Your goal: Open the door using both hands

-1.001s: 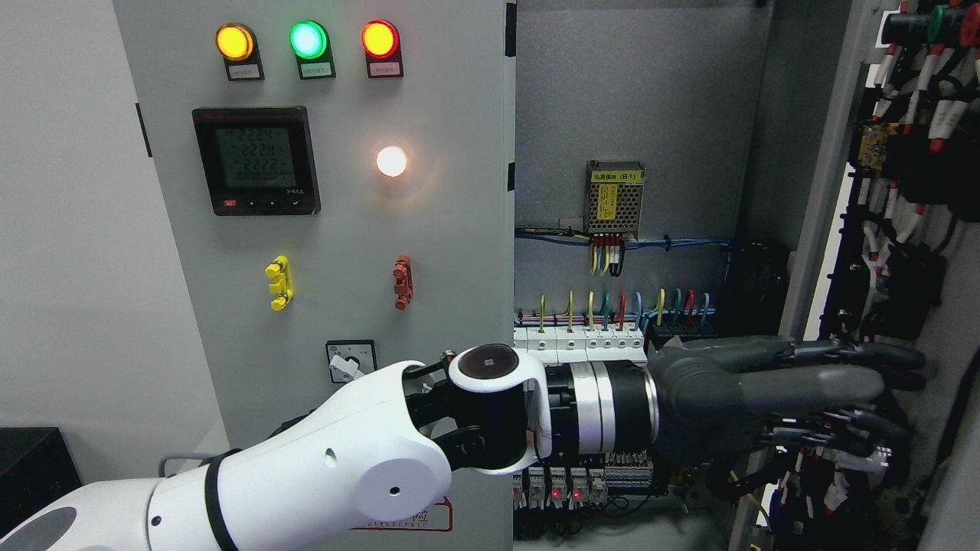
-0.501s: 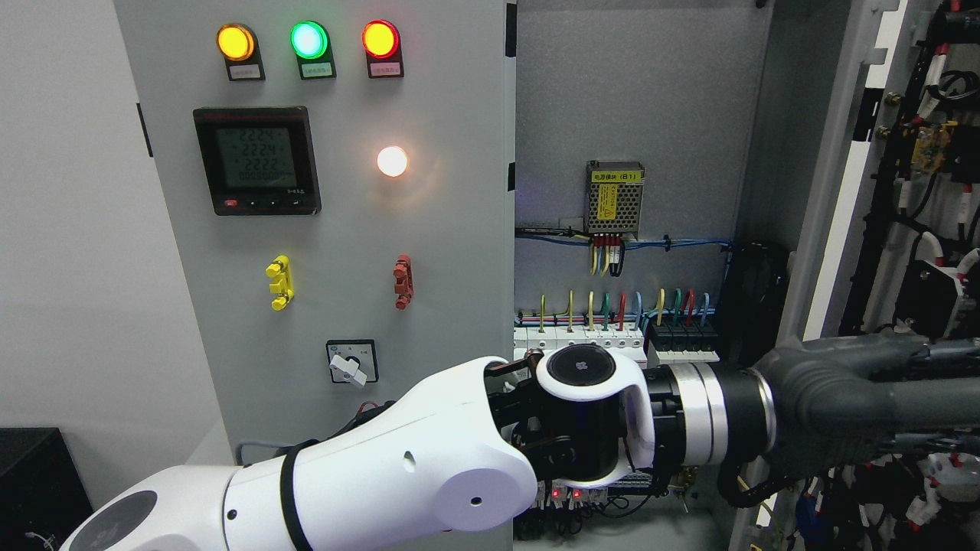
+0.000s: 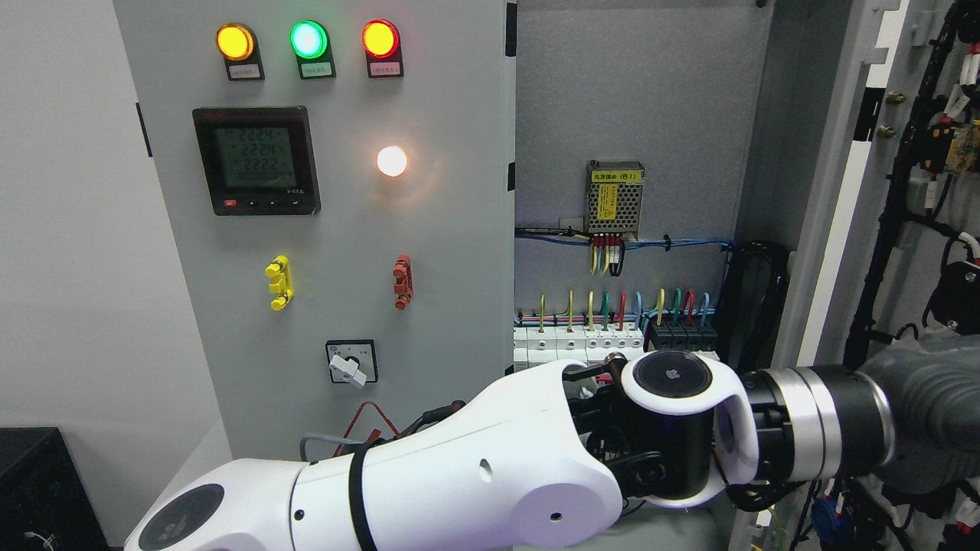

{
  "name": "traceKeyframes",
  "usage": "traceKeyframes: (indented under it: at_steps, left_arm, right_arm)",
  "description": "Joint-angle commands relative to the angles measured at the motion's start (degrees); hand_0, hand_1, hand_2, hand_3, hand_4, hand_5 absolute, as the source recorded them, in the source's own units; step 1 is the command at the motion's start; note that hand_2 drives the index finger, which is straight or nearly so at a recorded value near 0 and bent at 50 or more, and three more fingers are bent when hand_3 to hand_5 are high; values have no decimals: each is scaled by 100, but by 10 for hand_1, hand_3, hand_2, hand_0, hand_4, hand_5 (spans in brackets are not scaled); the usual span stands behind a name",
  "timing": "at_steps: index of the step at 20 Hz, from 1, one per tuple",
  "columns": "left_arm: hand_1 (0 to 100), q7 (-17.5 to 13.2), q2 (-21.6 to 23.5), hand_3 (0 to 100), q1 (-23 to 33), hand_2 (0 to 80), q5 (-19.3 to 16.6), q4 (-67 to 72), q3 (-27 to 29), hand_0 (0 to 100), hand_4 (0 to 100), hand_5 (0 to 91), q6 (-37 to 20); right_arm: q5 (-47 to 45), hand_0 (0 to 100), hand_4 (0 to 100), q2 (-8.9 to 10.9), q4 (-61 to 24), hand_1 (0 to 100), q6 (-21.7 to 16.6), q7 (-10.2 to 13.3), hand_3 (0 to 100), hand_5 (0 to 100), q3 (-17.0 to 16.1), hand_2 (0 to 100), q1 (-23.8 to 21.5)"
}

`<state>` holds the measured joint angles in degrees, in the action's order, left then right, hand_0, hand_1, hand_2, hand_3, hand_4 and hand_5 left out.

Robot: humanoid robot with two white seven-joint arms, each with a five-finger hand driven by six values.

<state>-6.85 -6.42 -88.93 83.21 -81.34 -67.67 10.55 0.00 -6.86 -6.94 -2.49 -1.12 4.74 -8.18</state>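
At the picture's right, the grey metal cabinet door (image 3: pixel 930 252) stands swung wide, showing us its inner face strung with black cable bundles. Our left robot hand (image 3: pixel 938 398), dark grey, runs off the right edge against that door; we cannot tell how its fingers stand. Since half a second ago, our white arm has reached further right and the door has opened wider.
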Motion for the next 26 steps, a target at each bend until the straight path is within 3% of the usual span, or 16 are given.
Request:
traceKeyframes:
  at_steps: [1, 6, 18, 26]
  left_arm:
    - [556, 26, -457, 0, -19, 0, -7, 399, -211, 120, 0, 0, -9]
    - [556, 298, -465, 0, -19, 0, 20, 426, -439, 120, 0, 0, -202]
    - [556, 246, -378, 0, -2, 0, 37, 453, -396, 120, 0, 0, -212]
    - [556, 167, 1422, 0, 226, 0, 213, -609, -282, 120, 0, 0, -177]
  right_arm:
    - [-167, 100, 0, 0, 0, 131, 3, -2, 0, 0, 1, 0, 0]
    - [-176, 99, 0, 0, 0, 131, 3, -2, 0, 0, 1, 0, 0]
    - [-176, 100, 0, 0, 0, 131, 3, -2, 0, 0, 1, 0, 0]
    - [-167, 100, 0, 0, 0, 131, 3, -2, 0, 0, 1, 0, 0]
